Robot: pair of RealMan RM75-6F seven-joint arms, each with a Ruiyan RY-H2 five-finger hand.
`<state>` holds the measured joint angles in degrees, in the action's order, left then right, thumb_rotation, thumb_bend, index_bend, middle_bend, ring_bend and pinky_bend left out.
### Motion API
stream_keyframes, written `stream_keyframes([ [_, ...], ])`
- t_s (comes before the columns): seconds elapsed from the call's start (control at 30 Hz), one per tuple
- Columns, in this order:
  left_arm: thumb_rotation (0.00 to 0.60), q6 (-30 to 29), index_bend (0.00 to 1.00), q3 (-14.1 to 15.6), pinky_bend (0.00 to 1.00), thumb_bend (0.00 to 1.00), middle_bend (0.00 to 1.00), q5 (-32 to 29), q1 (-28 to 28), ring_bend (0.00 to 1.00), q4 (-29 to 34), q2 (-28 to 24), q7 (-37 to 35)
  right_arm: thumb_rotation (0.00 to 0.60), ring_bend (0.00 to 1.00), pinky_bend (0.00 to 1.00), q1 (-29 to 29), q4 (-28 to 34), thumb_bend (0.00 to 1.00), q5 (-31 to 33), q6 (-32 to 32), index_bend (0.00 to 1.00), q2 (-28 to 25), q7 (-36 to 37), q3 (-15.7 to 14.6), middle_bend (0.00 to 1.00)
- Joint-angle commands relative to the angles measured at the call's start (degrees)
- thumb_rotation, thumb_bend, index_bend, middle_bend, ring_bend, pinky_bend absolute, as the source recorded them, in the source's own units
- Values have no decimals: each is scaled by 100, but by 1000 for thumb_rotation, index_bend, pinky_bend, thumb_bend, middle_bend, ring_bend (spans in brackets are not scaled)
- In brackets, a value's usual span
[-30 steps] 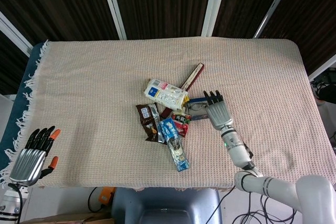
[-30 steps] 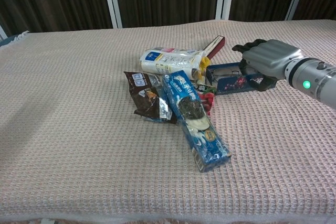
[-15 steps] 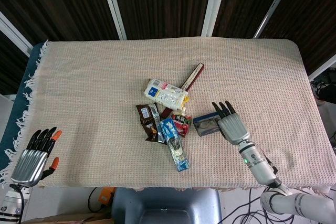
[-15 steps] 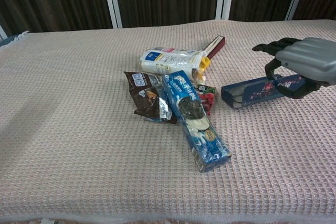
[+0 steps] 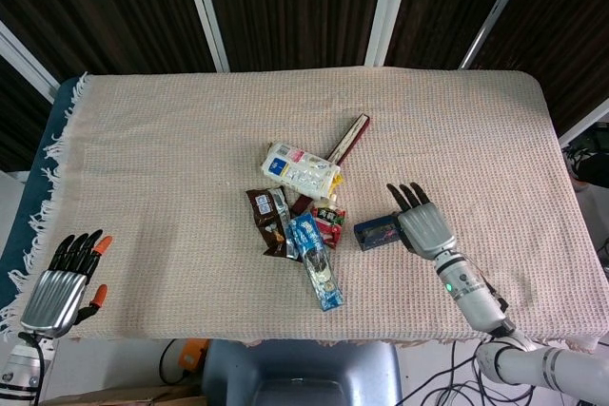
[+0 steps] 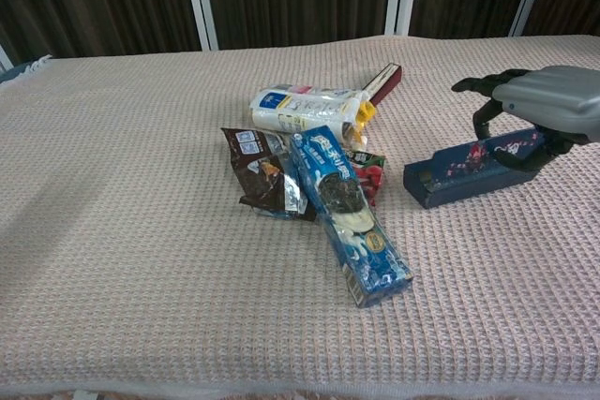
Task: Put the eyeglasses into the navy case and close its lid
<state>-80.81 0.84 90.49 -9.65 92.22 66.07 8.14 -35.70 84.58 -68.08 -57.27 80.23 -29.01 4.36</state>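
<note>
Navy case (image 6: 466, 170) looks closed, glasses not visible; right hand (image 6: 536, 114) clamped on it, left hand (image 5: 65, 278) empty, fingers apart.

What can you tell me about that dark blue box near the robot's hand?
The navy case is a long, narrow box printed with small pink-red flowers. It lies on the woven tablecloth, right of the snack pile and apart from it, its lid looking closed. The right hand rests over its far end, fingers curled onto its top edge.
</note>
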Motion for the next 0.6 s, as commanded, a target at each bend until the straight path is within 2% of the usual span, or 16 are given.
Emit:
stream_keyframes([
  [0.03,600,-2,0,-5,45,424,0,-5,-1,0,-2,-5,-13,600,0,0,-139,-87,634,267,200,708,127,-164,113,90],
  [0.6,600,64,0,-28,47,423,0,-76,-28,0,2,7,21,600,0,0,-499,-616,634,923,448,707,570,-538,343,90],
])
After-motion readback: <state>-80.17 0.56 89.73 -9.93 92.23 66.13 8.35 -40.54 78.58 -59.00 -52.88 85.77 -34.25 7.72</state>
